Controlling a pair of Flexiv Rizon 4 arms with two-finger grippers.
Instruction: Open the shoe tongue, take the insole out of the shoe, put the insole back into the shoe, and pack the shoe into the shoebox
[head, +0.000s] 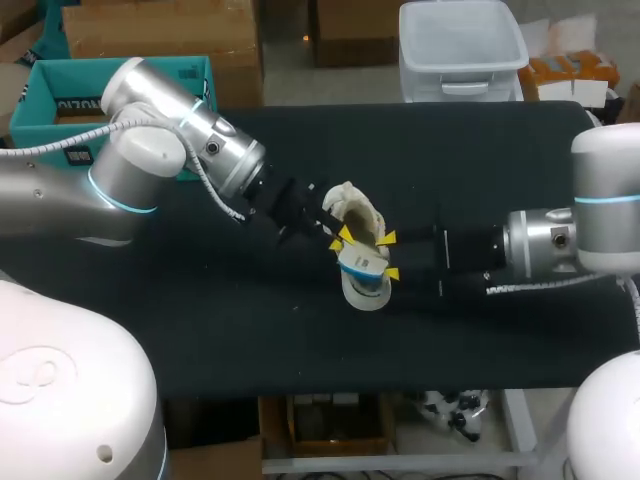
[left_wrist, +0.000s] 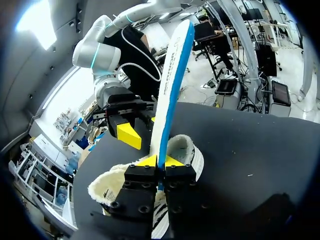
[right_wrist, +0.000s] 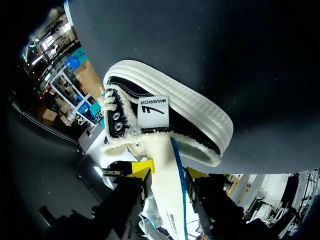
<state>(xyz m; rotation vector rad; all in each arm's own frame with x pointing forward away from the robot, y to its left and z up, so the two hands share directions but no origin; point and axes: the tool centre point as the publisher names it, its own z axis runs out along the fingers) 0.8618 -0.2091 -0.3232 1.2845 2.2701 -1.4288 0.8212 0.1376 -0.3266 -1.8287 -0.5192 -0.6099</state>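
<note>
Left wrist view: upright insole (left_wrist: 171, 85) partly hides the right end effector (left_wrist: 136, 136).

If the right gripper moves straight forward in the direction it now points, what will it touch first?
Probably the insole: it stands upright directly ahead of the right gripper, above the shoe. How near is hard to judge.

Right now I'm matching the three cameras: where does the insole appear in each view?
Head view: insole at mid-table, on the shoe's near side.
Left wrist view: insole upright, pinched in the left gripper, above the shoe.
Right wrist view: insole running from the shoe's opening to the right gripper.
Shared landmark: the fleece-lined shoe, beside the insole in all three.
</note>
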